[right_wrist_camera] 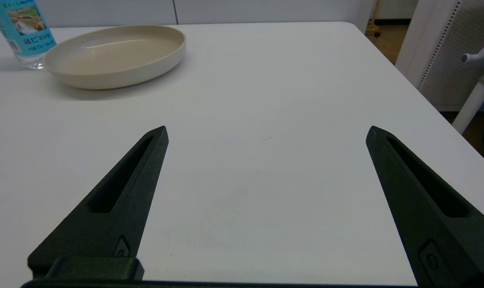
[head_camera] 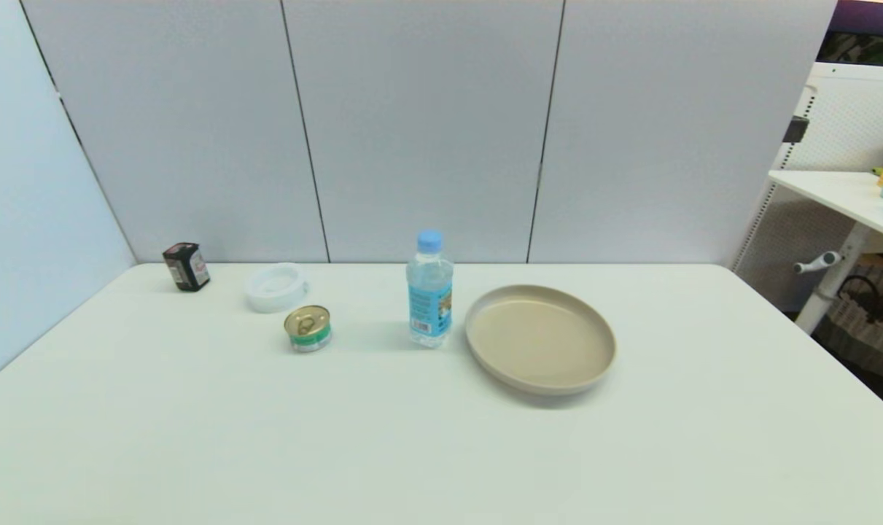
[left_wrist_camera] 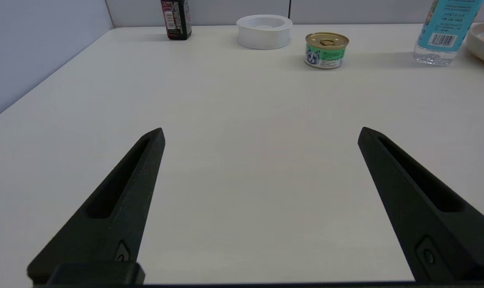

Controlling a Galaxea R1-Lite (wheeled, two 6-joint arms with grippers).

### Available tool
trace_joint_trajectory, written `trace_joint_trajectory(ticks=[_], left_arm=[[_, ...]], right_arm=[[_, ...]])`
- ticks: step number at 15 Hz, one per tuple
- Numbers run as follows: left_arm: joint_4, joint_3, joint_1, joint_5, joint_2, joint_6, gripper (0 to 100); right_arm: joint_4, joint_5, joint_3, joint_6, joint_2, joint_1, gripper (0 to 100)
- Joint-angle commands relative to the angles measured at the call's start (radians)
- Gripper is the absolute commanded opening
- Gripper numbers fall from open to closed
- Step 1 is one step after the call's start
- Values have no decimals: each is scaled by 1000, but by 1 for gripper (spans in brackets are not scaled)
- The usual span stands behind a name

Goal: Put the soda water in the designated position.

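The soda water (head_camera: 429, 292), a clear bottle with a light blue cap and blue label, stands upright near the table's middle, just left of a beige plate (head_camera: 590, 364). Its lower part also shows in the left wrist view (left_wrist_camera: 441, 36) and the right wrist view (right_wrist_camera: 24, 34). Neither arm appears in the head view. My left gripper (left_wrist_camera: 261, 134) is open over bare table at the near left, well short of the bottle. My right gripper (right_wrist_camera: 267, 132) is open over bare table at the near right, nothing between its fingers.
A gold-topped green tin can (head_camera: 308, 328) sits left of the bottle, a roll of white tape behind it, and a small black jar (head_camera: 187, 266) at the back left. Grey partition panels close the back and left. Another white table (head_camera: 842, 193) stands beyond the right edge.
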Motion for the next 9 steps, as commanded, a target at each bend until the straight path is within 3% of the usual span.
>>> trace_joint_trajectory(ticks=[1, 9], left_arm=[[2, 2, 0, 1, 1, -14, 100], [2, 2, 0, 26, 1, -34, 100]], right_arm=[[0, 0, 2, 0, 1, 0, 100], [0, 0, 2, 0, 1, 0, 100]])
